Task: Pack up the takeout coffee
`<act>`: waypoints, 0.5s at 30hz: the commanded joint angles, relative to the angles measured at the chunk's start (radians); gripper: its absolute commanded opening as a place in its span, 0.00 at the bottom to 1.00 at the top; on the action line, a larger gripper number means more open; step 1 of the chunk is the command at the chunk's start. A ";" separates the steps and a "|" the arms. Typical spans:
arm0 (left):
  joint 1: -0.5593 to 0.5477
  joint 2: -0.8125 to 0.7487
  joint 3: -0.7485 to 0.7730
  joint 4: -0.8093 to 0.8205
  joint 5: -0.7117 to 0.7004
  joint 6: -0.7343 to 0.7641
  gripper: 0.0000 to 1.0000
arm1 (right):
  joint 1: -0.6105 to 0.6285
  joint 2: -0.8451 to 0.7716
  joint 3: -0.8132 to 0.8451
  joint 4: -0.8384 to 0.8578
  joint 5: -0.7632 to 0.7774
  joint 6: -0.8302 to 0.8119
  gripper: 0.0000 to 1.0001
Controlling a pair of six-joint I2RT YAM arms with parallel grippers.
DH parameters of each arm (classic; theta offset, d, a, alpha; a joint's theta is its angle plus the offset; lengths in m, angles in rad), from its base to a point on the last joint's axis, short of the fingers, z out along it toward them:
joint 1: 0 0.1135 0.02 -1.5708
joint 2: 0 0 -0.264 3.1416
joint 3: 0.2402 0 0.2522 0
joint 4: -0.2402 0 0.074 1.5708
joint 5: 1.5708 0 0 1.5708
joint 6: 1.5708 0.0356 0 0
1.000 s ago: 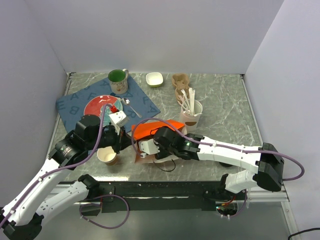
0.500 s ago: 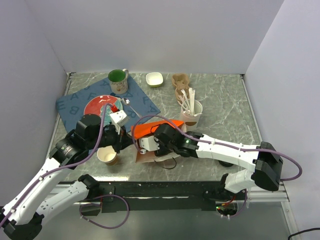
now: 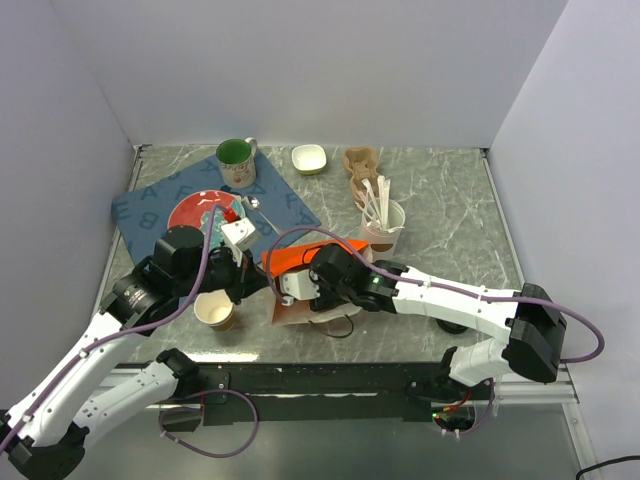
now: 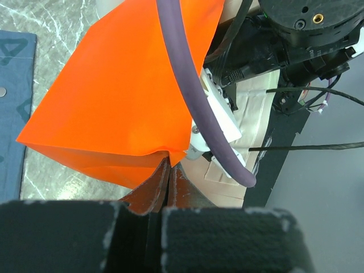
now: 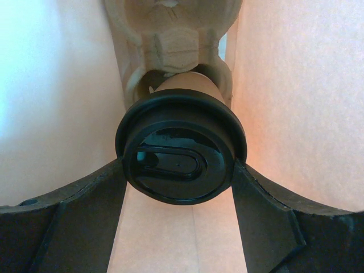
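Above the middle of the table, the left gripper [image 4: 169, 185] has its jaws together on the rim of the orange bag [image 4: 125, 96]. Inside it, the right gripper [image 5: 180, 168] clamps the takeout coffee [image 5: 181, 151] against a moulded pulp carrier [image 5: 170, 40].

Black-lidded takeout coffee [image 5: 181, 153] clasped between dark jaws, tan paper bag [image 5: 296, 85] walls either side, pulp carrier [image 5: 170, 34] behind

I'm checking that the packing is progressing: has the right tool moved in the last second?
Hardly: in the top view the right tool is about where it was, near the stirrer cup.
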 commanded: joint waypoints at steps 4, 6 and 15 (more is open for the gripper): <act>0.001 0.012 0.044 -0.003 0.005 0.007 0.01 | -0.026 0.006 0.001 0.000 -0.045 0.038 0.33; 0.001 0.014 0.047 -0.004 0.005 0.004 0.01 | -0.032 0.009 -0.003 0.002 -0.052 0.043 0.35; 0.001 0.029 0.052 0.003 0.010 -0.008 0.01 | -0.038 0.026 -0.011 0.036 -0.045 0.046 0.38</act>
